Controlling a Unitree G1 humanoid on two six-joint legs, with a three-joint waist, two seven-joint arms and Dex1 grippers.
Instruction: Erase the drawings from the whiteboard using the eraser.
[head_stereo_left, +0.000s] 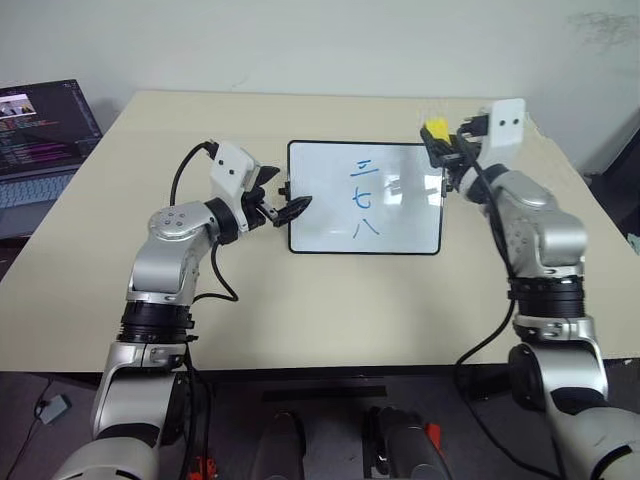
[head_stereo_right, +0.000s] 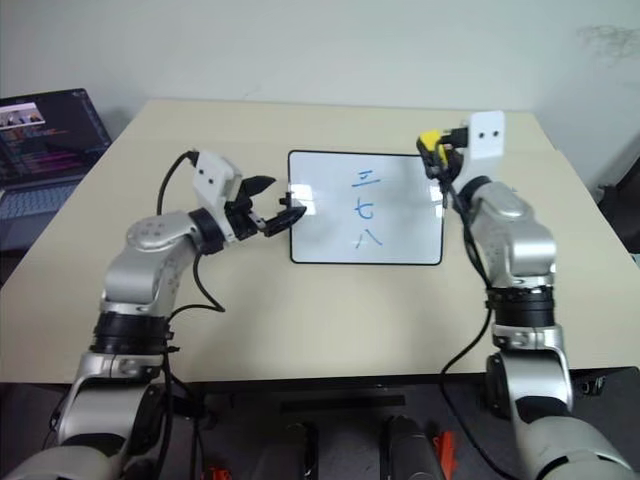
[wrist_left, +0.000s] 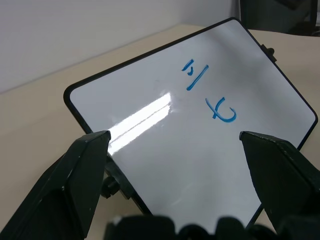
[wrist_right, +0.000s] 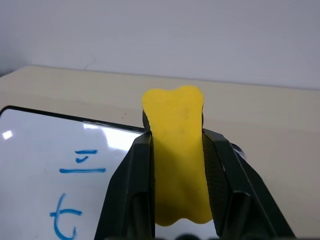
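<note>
The whiteboard (head_stereo_left: 320, 222) lies flat in the middle of the table, black-framed, with blue drawings (head_stereo_left: 362, 196) stacked down its centre. My left gripper (head_stereo_left: 283, 193) is open at the board's left edge, its fingers (wrist_left: 85, 170) spread wide and only just reaching over the frame. My right gripper (head_stereo_left: 441, 148) hovers over the board's far right corner, shut on the yellow eraser (head_stereo_left: 435, 130). In the right wrist view the eraser (wrist_right: 177, 150) sticks out between the two black fingers (wrist_right: 132, 190), above the table just beyond the board (wrist_right: 30, 165) and the drawings (wrist_right: 75, 190).
The beige table (head_stereo_left: 300, 310) reaches well past the board on every side. An open laptop (head_stereo_left: 45, 130) stands off the table's far left corner. A pale wall rises behind the table.
</note>
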